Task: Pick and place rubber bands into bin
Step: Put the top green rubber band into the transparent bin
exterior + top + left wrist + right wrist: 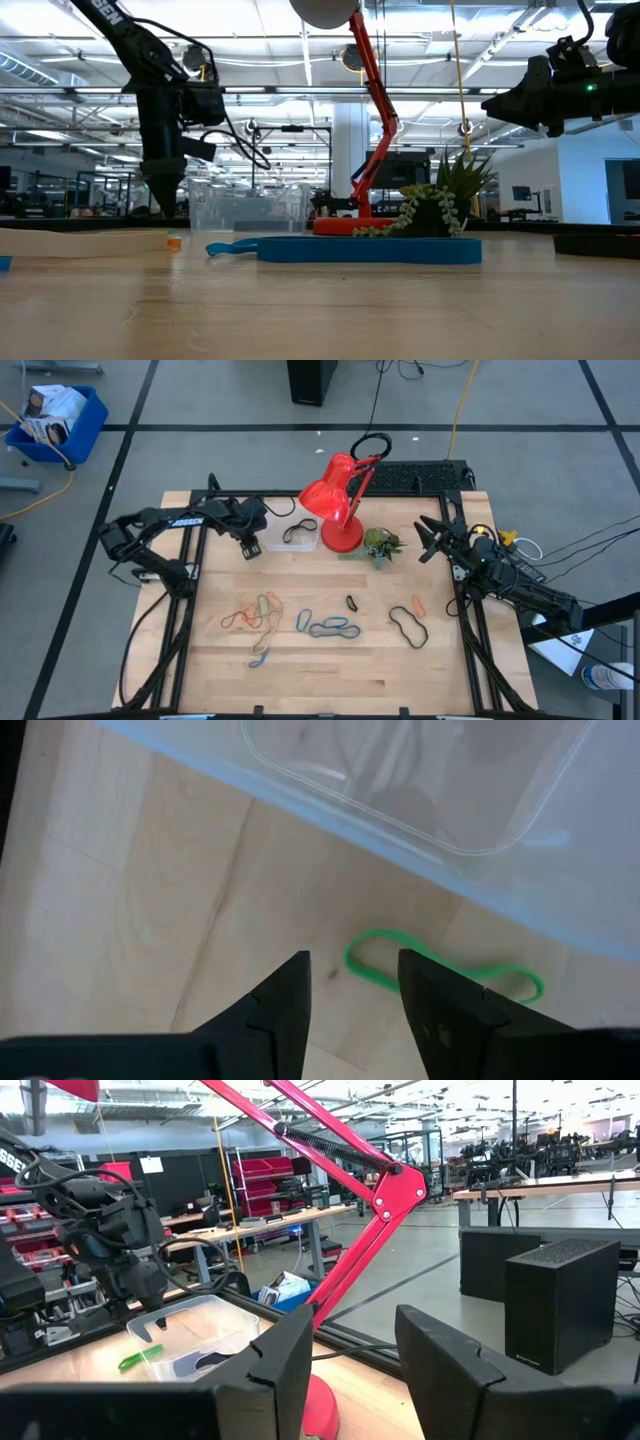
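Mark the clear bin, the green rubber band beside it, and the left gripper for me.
clear bin [297, 540], high view, its near rim.
green rubber band [372, 973], left wrist view, the loop's curved end.
left gripper [352, 982], left wrist view, the gap between its open fingertips.

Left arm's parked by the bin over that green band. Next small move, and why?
Probably lower the left gripper straight down and close on the green rubber band. Its fingers stand open just above the table, the band lies outside the clear bin, right beside its wall, partly under one finger.
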Robot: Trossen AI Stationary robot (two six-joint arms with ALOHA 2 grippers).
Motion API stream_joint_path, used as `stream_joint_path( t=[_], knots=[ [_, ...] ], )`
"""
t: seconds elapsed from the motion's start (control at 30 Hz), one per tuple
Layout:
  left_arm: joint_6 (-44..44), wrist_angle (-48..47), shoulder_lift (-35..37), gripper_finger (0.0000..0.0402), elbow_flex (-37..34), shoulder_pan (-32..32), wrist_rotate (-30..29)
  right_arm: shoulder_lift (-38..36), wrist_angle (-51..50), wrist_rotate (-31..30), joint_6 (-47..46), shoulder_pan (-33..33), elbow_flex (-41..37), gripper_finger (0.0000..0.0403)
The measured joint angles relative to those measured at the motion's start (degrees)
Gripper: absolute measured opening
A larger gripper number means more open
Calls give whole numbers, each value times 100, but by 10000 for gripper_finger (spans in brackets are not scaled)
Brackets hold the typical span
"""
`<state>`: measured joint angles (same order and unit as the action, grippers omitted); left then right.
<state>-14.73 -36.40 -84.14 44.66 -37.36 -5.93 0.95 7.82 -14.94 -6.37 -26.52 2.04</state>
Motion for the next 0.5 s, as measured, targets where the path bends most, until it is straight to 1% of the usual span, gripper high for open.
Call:
stream_joint_path(
  t=[0.27,0.43,0.5],
  knots=[
    [-16,12,0,157,-11,-74,0,0,3,-2,0,-2,0,141],
    [67,308,4,157,-339,-96,17,-1,2,-1,0,-1,0,141],
    [110,512,4,157,-514,-96,139,0,3,-1,0,-2,0,141]
  ],
)
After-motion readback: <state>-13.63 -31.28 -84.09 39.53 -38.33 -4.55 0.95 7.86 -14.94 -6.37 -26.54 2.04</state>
